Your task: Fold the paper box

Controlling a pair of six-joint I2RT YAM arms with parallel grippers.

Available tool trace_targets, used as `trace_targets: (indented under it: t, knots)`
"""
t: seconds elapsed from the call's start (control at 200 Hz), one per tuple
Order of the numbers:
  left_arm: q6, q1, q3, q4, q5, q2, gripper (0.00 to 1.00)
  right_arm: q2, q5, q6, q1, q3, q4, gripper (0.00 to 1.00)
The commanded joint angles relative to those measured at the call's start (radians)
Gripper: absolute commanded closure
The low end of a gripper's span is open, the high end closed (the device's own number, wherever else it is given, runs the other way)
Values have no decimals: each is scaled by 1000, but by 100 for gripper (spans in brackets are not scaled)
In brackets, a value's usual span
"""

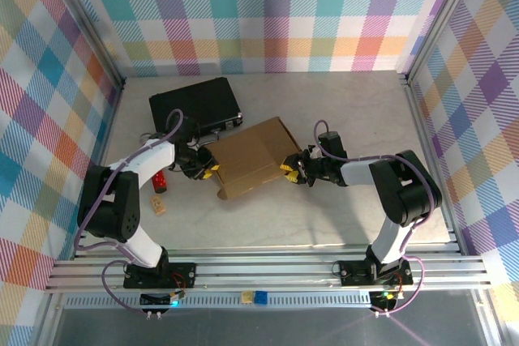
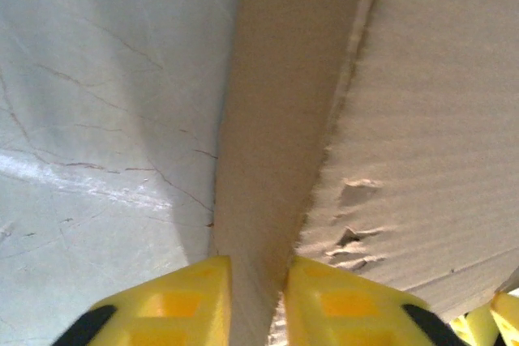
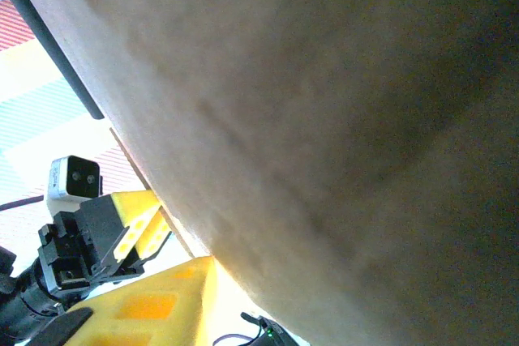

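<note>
The paper box (image 1: 255, 158) lies partly folded in the middle of the tabletop (image 1: 340, 111), a brown cardboard slab tilted so that one corner points away from me. From above I see its plain outer face. The black case (image 1: 195, 103) sits just behind the box's far-left side, very close to it; I cannot tell if they touch.

The left fingers (image 1: 211, 172) are at the box's left edge. On my left wrist feed both yellow tips are closing on a thin cardboard wall that stands between them, and the board beside it is dented and torn. The right fingers (image 1: 289, 170) meet the box's right edge. On the right wrist feed cardboard covers nearly everything and a single yellow tip sits under it, so I cannot tell whether that pair is clamped.

Left of the box, past the left arm, lie a small red item (image 1: 160, 181) and a smaller tan block (image 1: 160, 207).
</note>
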Motion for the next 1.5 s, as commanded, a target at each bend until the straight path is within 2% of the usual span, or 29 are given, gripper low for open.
trace_targets:
  t: [0.0,0.095,0.195,0.24,0.365,0.485,0.575,0.695,0.86,1.01,1.145,1.35,1.495]
  knots:
    - [23,-19,-21,-75,-86,29,83,1,5,-18,5,21,-39,67]
    - [28,-28,-27,-71,-93,36,84,-2,8,-17,5,26,-45,67]
    - [32,-32,-29,-71,-90,45,100,-18,22,-31,4,32,-66,66]
    - [33,-32,-25,-76,-84,44,100,-35,30,-50,2,41,-94,59]
    - [55,-27,45,-147,-43,30,100,-110,46,-148,-21,95,-224,29]
    - [118,-10,161,-270,23,43,100,-165,33,-271,-78,164,-415,19]
    - [163,4,231,-353,79,68,100,-199,4,-301,-143,171,-480,16]
    - [186,18,257,-394,147,85,100,-207,-95,-299,-221,167,-451,11]
    - [198,32,262,-406,198,97,100,-61,-216,-417,-255,276,-592,9]
    - [209,53,264,-415,220,99,100,-20,-237,-477,-281,300,-617,8]
    - [210,68,263,-410,240,105,100,68,-241,-600,-298,360,-759,4]
    - [228,82,261,-416,242,120,100,37,-190,-669,-349,379,-806,4]
    - [236,97,259,-418,271,128,100,99,-212,-677,-351,434,-806,5]
